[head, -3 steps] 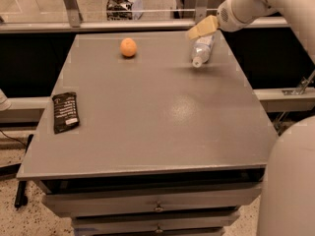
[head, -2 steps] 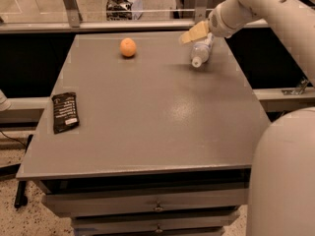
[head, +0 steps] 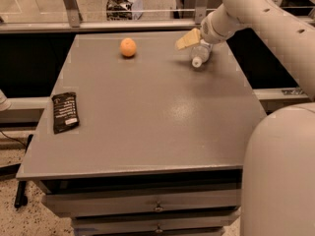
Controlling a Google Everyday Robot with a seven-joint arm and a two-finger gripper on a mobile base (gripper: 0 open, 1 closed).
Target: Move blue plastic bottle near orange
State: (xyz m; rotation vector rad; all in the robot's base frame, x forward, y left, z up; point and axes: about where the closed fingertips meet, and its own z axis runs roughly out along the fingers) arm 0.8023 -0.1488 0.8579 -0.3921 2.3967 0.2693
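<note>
The blue plastic bottle lies on its side at the far right of the grey table, its white cap pointing toward the camera. The orange sits at the far middle of the table, well to the left of the bottle. My gripper, with tan tips, hangs from the white arm just above and to the left of the bottle's far end, close to it. I cannot see whether it touches the bottle.
A black packet lies near the table's left edge. A glass rail runs behind the table's far edge. My white body fills the lower right. Drawers sit under the table's front edge.
The gripper has moved left and down, from above the bottle to its upper left side. The bottle has barely shifted. The orange has not moved.
</note>
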